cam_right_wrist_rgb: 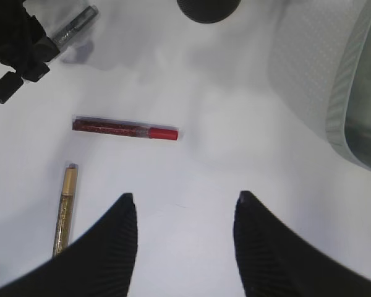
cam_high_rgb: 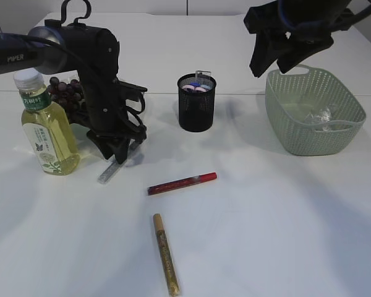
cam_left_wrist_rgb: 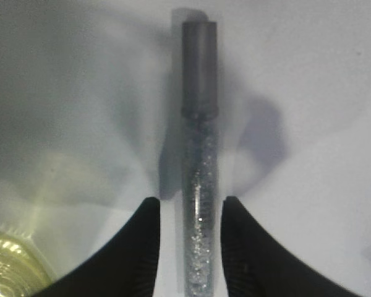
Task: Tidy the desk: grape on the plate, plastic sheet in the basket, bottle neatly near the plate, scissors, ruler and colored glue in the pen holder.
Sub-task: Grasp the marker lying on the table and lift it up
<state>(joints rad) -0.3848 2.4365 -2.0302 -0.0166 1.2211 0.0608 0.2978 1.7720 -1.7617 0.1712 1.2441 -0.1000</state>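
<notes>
A silver glitter glue pen point(cam_left_wrist_rgb: 200, 154) lies on the white table beside the bottle point(cam_high_rgb: 46, 130). My left gripper point(cam_left_wrist_rgb: 190, 207) is down over the pen, open, one finger on each side with small gaps. A red glue pen point(cam_high_rgb: 182, 183) and a gold one point(cam_high_rgb: 165, 253) lie nearer the front. Grapes point(cam_high_rgb: 65, 91) sit behind the bottle; the plate is hidden. The black mesh pen holder point(cam_high_rgb: 196, 105) holds pink and blue handles point(cam_high_rgb: 195, 88). The crumpled plastic sheet point(cam_high_rgb: 321, 117) lies in the green basket point(cam_high_rgb: 284, 117). My right gripper point(cam_right_wrist_rgb: 184, 201) hangs open and empty, high above the table.
The bottle stands just left of the left arm, part of it at the lower left of the left wrist view. The right arm point(cam_high_rgb: 297, 31) hovers over the basket's near-left rim. Bare table surface lies between the pens and the basket.
</notes>
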